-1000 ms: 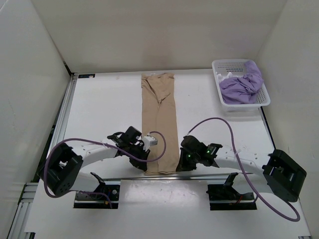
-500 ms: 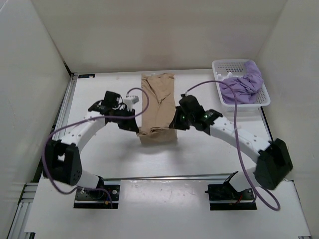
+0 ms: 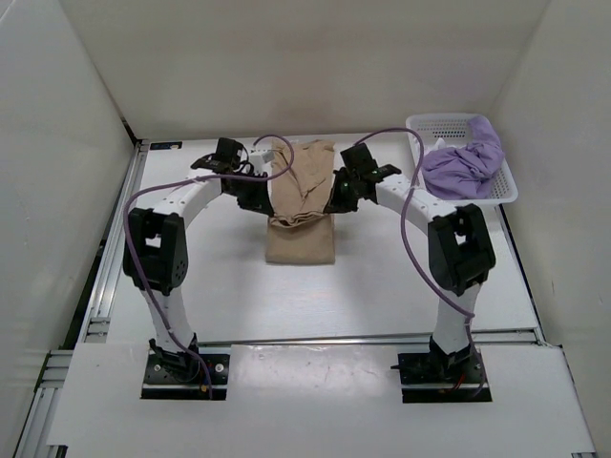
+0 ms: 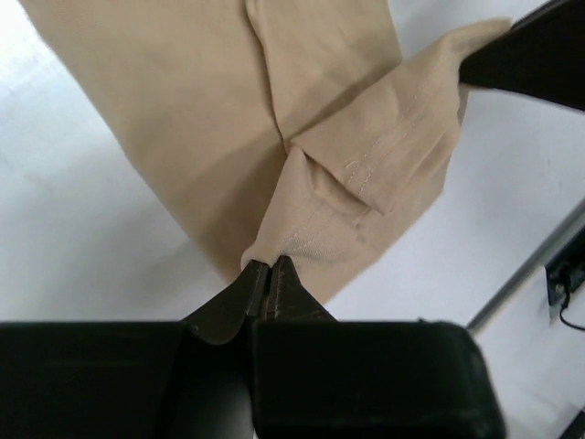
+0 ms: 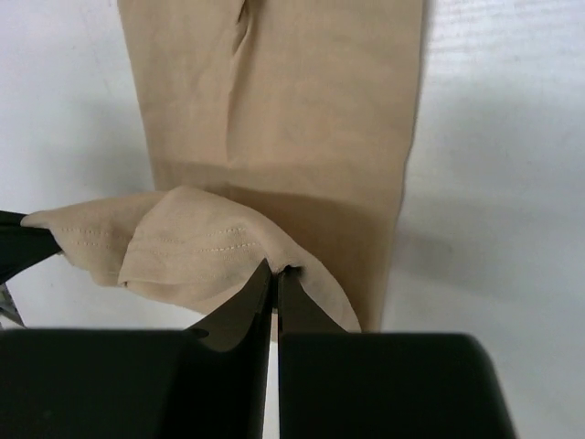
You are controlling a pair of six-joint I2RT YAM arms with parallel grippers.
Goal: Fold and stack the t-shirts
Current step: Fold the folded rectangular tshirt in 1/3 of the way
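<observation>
The tan t-shirt (image 3: 302, 244) lies as a narrow strip down the middle of the table. Its near hem is lifted and doubled back over the rest. My left gripper (image 3: 262, 197) is shut on the hem's left corner (image 4: 302, 240). My right gripper (image 3: 336, 198) is shut on the right corner (image 5: 228, 247). The hem sags between them above the flat cloth (image 5: 302, 91). In the left wrist view my left gripper (image 4: 268, 267) pinches the cloth at its tips. My right gripper (image 5: 276, 270) does the same. The lavender t-shirt (image 3: 464, 164) is crumpled in the basket, with a bit of white cloth (image 3: 443, 146) beside it.
The white perforated basket (image 3: 473, 202) stands at the far right by the wall. White walls close in the table on three sides. A metal rail (image 3: 325, 336) runs across near the arm bases, and another (image 3: 122, 229) runs along the left edge.
Both arms have swung from the near edge to the far half of the table, carrying the tan shirt's near hem up and over the strip. The visible strip is now shorter.
</observation>
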